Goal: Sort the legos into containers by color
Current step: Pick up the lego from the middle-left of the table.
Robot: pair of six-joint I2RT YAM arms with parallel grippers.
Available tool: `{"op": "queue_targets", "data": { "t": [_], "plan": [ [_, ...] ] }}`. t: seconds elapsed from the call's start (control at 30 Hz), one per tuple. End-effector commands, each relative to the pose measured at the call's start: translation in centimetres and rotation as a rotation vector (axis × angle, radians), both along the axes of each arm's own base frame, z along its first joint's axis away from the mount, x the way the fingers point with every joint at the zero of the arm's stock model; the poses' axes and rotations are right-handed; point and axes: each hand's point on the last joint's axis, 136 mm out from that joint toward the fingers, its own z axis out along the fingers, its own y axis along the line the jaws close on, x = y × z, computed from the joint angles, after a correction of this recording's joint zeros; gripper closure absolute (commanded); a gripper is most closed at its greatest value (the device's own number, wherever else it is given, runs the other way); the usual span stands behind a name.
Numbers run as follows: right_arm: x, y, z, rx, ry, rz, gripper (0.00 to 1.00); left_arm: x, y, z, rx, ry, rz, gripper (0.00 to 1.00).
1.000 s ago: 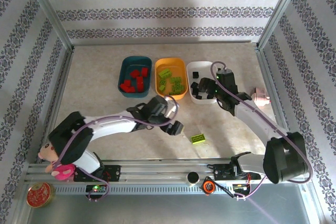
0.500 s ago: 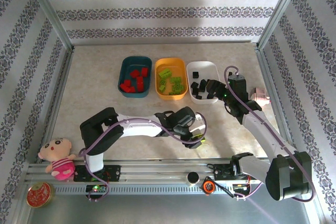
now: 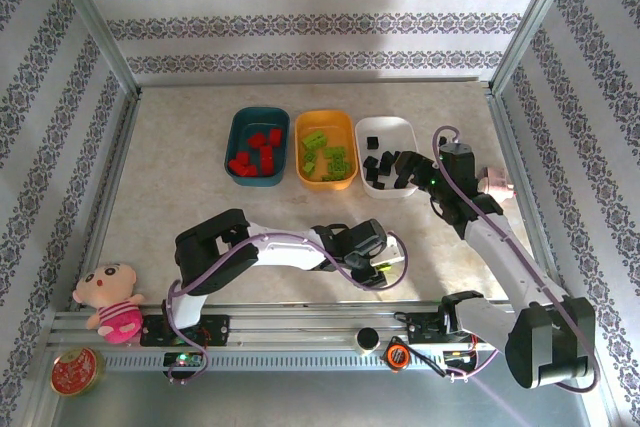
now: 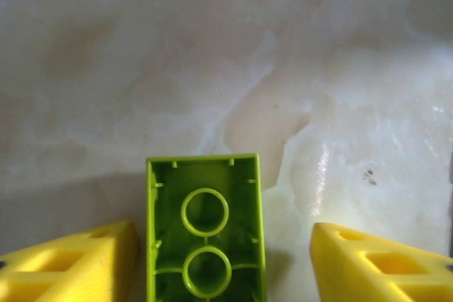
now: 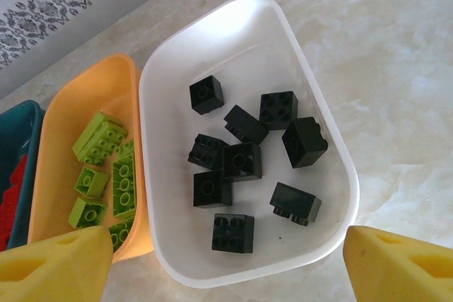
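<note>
**While one green brick lies loose, the left fingers straddle it**

Since every other brick I can see already sits in a tray, the green brick [image 4: 205,228] is the one job left. On the overhead view it lies on the bench [image 4: 212,47] toward 6 o'clock, well apart from the trays lined up toward 12. Through the left wrist camera its hollow underside faces me, so I judge it is tipped rather than flat on its base. The left fingers [image 4: 78,263] are spread either side of it and not closed. The 9 o'clock finger is just beside the brick, perhaps touching, while the 3 o'clock finger stands clear with bare bench between.

I read this as the grasp step for that brick. Next I'd close on its long sides. Because it sits off-centre, the near finger will push it across before the far one meets it, so I'd expect a small slide or twist. Then I'd lift and carry it toward 11 o'clock to the orange-yellow tray [image 5: 64,104], where the other green bricks [image 5: 99,136] lie.

Further out, the white tray [image 5: 241,47] holds the black bricks [image 5: 241,160]. The right fingers [image 5: 53,266] hang spread wide above its 6 o'clock rim in the wrist view, holding nothing. The teal tray [image 3: 245,125], at 9 o'clock of the orange-yellow one, holds the red bricks [image 3: 258,154].
</note>
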Motion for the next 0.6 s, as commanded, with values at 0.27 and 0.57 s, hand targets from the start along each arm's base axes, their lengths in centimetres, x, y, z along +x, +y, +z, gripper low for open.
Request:
{"op": "queue_targets", "data": {
  "t": [0.27, 0.57],
  "plan": [
    [-0.4, -0.6, 0.4, 0.020, -0.018, -0.026, 0.15, -0.5, 0.4, -0.4, 0.001, 0.000, -0.008, 0.73],
    [-0.5, -0.7, -0.1, 0.024, -0.005, -0.032, 0.15, 3.9, 2.8, 6.7, -0.271, 0.022, 0.219, 0.87]
  ]
}}
